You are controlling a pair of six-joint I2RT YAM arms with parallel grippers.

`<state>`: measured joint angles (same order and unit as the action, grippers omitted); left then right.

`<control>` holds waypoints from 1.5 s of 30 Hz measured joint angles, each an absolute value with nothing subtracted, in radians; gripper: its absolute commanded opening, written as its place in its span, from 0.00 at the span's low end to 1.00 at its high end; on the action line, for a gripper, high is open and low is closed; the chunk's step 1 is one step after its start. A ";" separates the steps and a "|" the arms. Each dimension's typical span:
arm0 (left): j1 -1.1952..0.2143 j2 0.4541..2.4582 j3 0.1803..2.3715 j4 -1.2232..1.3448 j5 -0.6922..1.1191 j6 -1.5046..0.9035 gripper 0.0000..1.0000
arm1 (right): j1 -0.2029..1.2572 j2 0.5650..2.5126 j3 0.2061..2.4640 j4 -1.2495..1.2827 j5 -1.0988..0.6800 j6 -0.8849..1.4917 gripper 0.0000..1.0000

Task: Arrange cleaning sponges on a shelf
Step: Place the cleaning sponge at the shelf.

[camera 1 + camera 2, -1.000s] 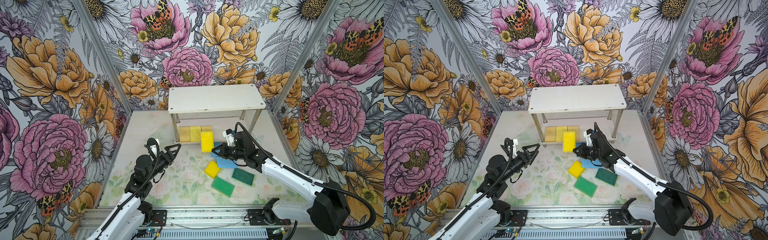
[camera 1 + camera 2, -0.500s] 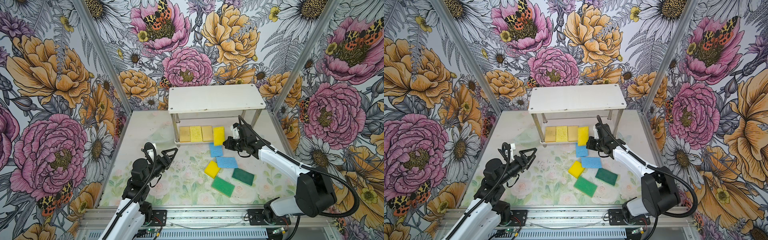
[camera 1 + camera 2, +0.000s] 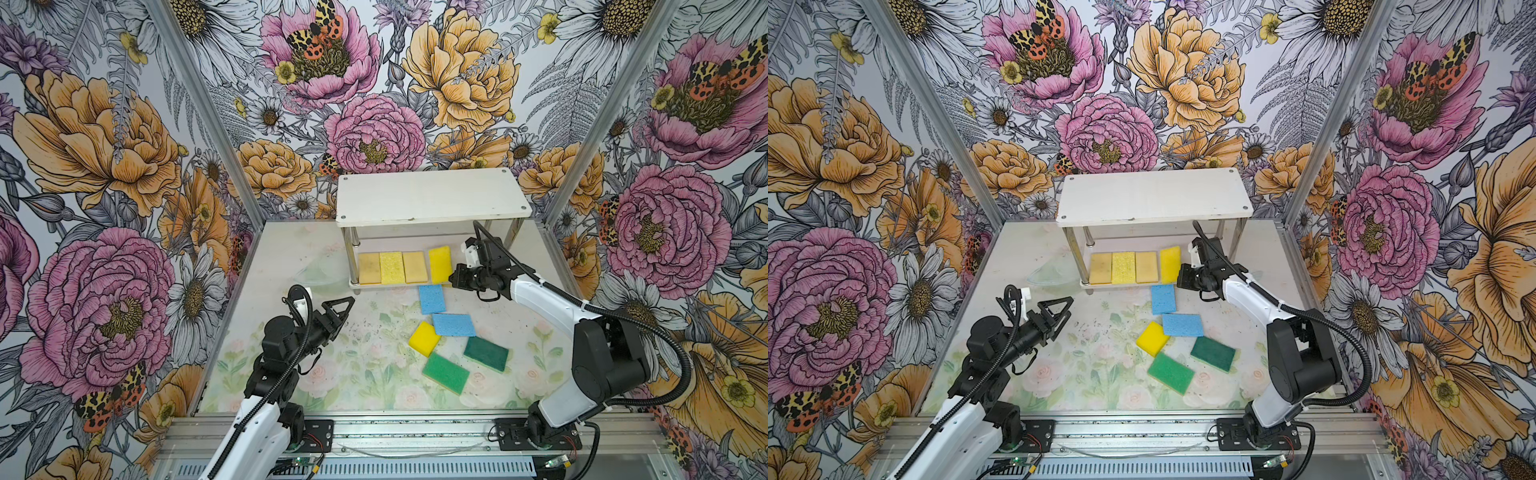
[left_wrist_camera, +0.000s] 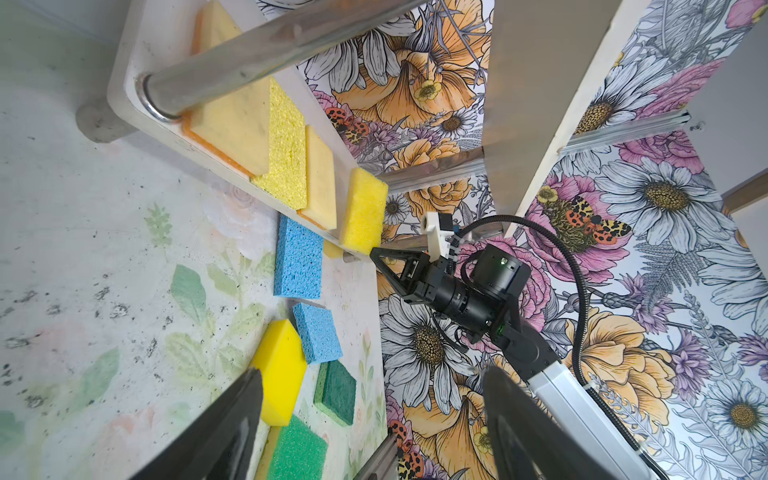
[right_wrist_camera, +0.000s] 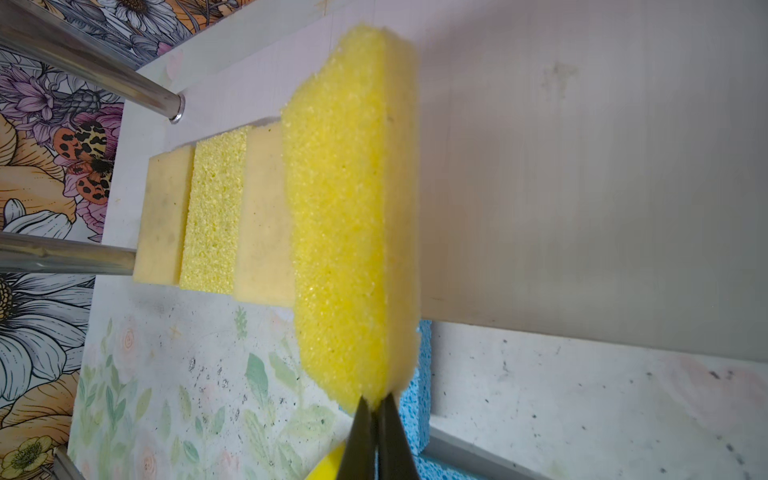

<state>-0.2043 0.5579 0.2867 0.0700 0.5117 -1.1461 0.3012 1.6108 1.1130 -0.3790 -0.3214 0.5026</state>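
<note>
Right tool [image 5: 375,409] pinches yellow sponge [image 5: 345,216] — plain from its wrist; unclear overhead.

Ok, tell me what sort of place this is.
Probably a staged robot test booth, not a real kitchen: flower-printed walls, robot arms bolted to a metal rail, a small shelf on a printed tabletop.

- The right gripper [image 3: 454,279], pinching a bright yellow rectangular foam sponge [image 3: 440,264], has carried it from in front of the rack to over the lower white board of the two-tier shelf [image 5: 582,187], just beside the three tan and yellow sponges [image 3: 392,268].
- With that arm stretched forward, a light blue rectangular sponge [image 3: 432,299] is uncovered.
- The left gripper [image 3: 340,305] has drawn back slightly.
</note>
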 measured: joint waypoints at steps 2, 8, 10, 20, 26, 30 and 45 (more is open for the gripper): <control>-0.202 0.558 0.287 0.070 0.515 -1.146 0.84 | 0.300 1.625 1.124 -0.379 -0.327 0.499 0.00; -0.194 0.558 0.287 0.070 0.519 -1.146 0.84 | 0.300 1.665 1.144 -0.382 -0.347 0.494 0.00; -0.193 0.558 0.287 0.070 0.519 -1.146 0.84 | 0.300 1.670 1.145 -0.386 -0.350 0.491 0.00; -0.191 0.570 0.286 0.070 0.530 -1.146 0.84 | 0.295 1.684 1.162 -0.386 -0.348 0.487 0.06; -0.191 0.568 0.278 0.070 0.530 -1.147 0.84 | 0.295 1.713 1.178 -0.385 -0.348 0.483 0.07; -0.190 0.564 0.271 0.070 0.533 -1.150 0.84 | 0.294 1.729 1.184 -0.385 -0.347 0.478 0.17; -0.186 0.564 0.268 0.071 0.533 -1.154 0.84 | 0.280 1.669 1.148 -0.384 -0.321 0.492 0.52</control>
<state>-0.1856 0.5644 0.2684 0.0708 0.5331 -1.1542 0.2802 1.6688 1.1477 -0.3840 -0.3206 0.4923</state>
